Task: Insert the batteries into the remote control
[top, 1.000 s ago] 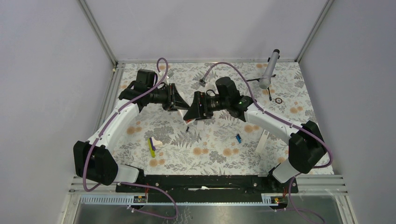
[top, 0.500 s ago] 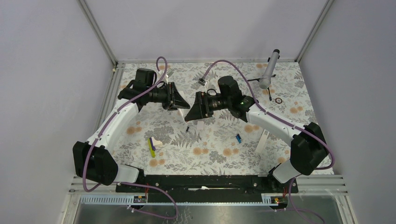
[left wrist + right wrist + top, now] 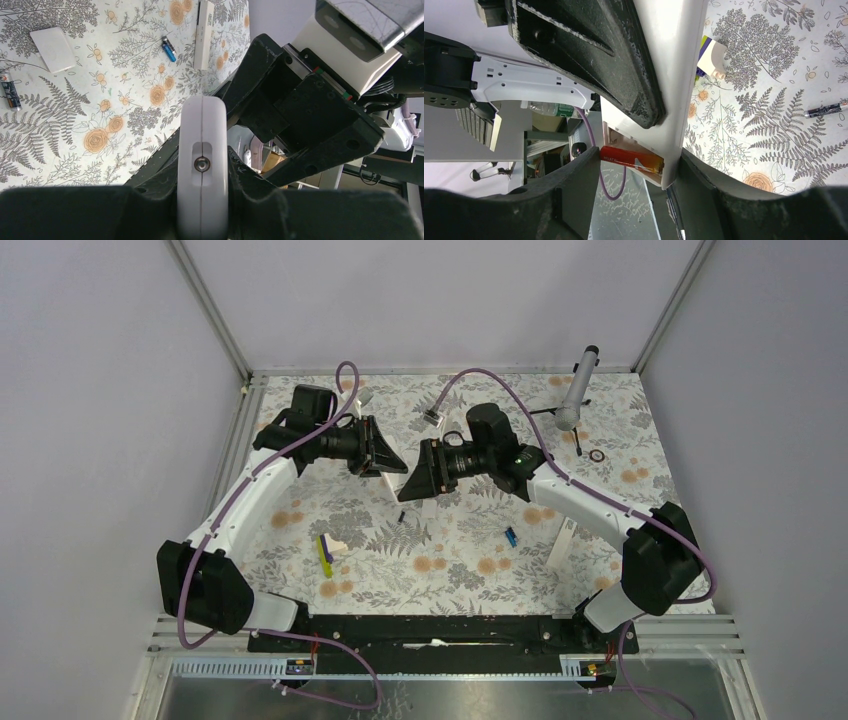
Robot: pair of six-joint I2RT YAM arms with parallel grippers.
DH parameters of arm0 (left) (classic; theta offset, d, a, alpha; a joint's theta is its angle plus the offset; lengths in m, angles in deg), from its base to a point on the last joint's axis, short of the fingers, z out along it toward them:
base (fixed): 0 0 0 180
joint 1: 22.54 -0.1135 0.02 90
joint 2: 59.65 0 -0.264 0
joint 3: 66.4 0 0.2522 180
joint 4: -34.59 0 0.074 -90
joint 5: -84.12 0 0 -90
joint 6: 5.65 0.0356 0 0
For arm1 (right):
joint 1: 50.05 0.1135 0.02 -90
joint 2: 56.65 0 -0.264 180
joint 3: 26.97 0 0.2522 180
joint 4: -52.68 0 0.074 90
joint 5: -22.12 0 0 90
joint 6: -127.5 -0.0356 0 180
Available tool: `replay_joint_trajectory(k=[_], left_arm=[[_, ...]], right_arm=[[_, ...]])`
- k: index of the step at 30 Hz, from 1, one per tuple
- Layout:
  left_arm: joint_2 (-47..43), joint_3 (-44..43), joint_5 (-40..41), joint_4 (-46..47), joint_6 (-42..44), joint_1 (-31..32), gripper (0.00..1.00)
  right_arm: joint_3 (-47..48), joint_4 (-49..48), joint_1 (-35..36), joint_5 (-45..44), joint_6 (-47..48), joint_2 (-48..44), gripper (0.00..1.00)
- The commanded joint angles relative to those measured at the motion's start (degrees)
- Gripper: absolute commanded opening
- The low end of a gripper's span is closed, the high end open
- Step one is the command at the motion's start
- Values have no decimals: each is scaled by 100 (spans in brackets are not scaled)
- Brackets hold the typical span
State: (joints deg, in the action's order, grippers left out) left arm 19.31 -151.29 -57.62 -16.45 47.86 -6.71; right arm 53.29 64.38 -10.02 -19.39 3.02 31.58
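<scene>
The remote control (image 3: 202,125) is held edge-on above the mat, with my left gripper (image 3: 202,175) shut on its sides. In the right wrist view the remote control (image 3: 674,75) shows an open compartment, where an orange-red cylinder (image 3: 631,159) lies slanted. My right gripper (image 3: 639,170) brackets that end. One finger touches the cylinder's tip and the other rests against the remote's side. Down on the mat lie the blue battery (image 3: 168,48) and the red-and-black battery (image 3: 10,91). From the top view, both grippers meet mid-table over the remote control (image 3: 392,478).
A long white bar (image 3: 203,35) lies beyond the blue battery, and a small white flat cover (image 3: 52,48) lies near the red-and-black one. A yellow-purple piece (image 3: 324,555) sits front left. A grey stick on a stand (image 3: 578,390) and a small ring (image 3: 597,455) are back right.
The right gripper's jaws have narrowed around the remote's end. Both arms have shifted only slightly.
</scene>
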Motion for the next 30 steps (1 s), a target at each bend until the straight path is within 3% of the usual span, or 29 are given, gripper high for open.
replay_joint_trajectory(k=[1,22,30], left_arm=[[14,-269,-74,186,-19,-2,0],[29,-386,-188,186,-21,-2,0],[107,-515,-362,186,-156,-12,0]], right_arm=[[222,-70,13,53,117,-58,60],[146,-295,13,-30,-203,98,42],[107,-418,13,-61,-253,94,57]])
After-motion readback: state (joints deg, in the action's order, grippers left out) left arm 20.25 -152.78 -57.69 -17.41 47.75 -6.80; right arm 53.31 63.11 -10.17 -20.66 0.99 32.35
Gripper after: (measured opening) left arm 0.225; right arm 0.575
